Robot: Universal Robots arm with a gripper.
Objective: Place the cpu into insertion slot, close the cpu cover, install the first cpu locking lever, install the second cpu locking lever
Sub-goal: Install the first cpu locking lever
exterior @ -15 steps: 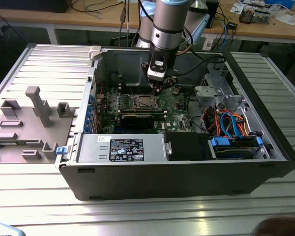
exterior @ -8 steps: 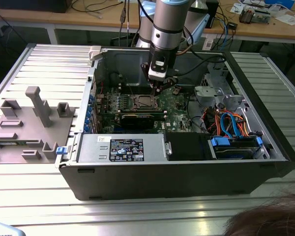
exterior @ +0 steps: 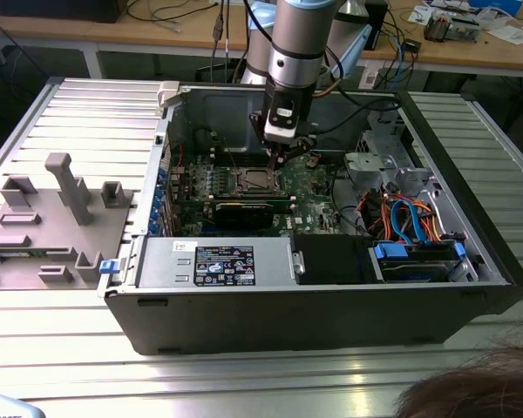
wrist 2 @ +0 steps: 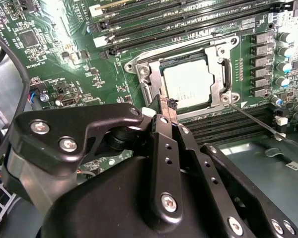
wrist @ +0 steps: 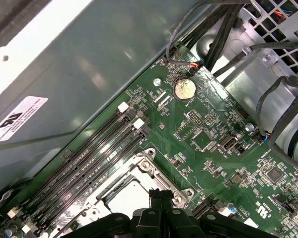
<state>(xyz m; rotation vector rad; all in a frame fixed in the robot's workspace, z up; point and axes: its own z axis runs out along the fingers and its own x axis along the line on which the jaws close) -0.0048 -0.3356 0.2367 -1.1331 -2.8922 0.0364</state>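
Clearly the cpu (wrist 2: 188, 82) sits in the insertion slot (exterior: 254, 181) with its silver top up. The cpu cover (wrist 2: 223, 74) seems to lie flat around it as a metal frame. The jaws are pressed together and pinch nothing. In the second wrist view their dark tip stands at the edge of this frame; if it touches the frame or hangs just above, I cannot tell. One thin locking lever (wrist 2: 265, 124) sticks out free from a corner of the slot, across the cpu from the jaws. Its long axis points away from the slot and from the jaws, passing over the dark memory slots (wrist 2: 228, 124). By my judgement this lever is not latched. In the exterior view the arm (exterior: 296, 52) reaches down into the open computer case (exterior: 288, 322), which rests on the surface (exterior: 70, 366).
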